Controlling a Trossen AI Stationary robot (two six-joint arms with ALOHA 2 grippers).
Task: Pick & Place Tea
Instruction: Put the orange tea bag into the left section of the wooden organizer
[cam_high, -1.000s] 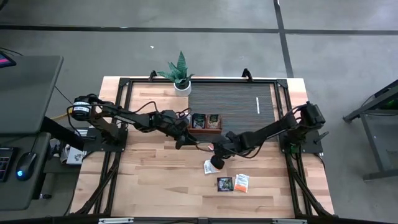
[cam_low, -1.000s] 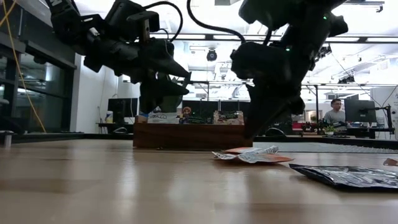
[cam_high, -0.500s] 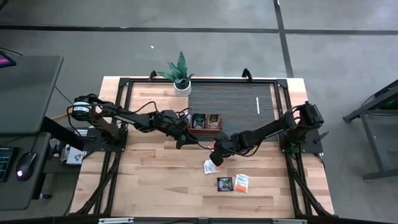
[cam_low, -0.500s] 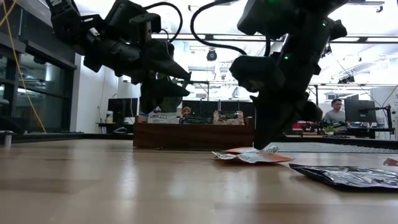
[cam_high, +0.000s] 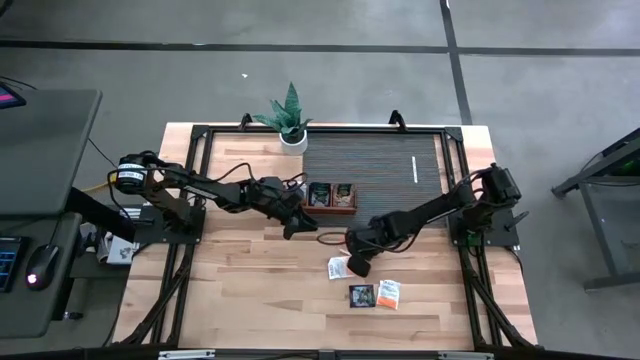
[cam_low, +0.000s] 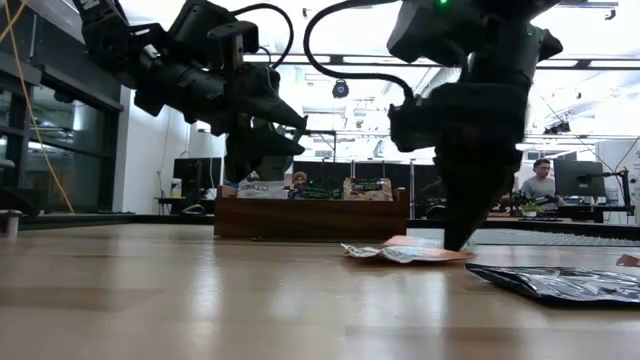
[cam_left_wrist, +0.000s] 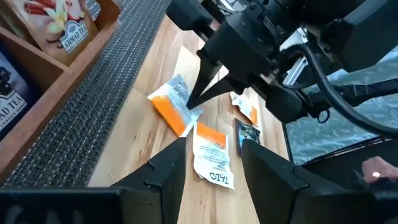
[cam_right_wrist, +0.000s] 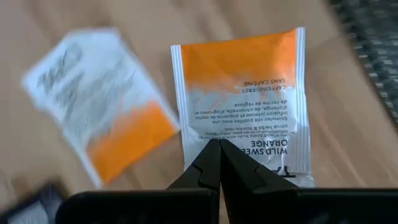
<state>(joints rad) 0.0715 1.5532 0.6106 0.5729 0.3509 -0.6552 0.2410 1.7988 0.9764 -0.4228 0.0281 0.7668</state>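
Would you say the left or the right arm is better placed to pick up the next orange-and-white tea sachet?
The right. The right gripper is shut, tips down on an orange-and-white sachet on the table. The left gripper hovers open near the wooden tray, farther from the loose sachets.

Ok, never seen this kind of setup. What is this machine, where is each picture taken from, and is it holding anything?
Two robot arms work at a wooden table. One camera looks down from above, one sits at table height, one rides each wrist. The right gripper, shut on a white-and-orange tea sachet, points down beside a second one. Two more sachets lie nearer the table's front edge. The left gripper hangs open, holding nothing, near the wooden tray of tea.
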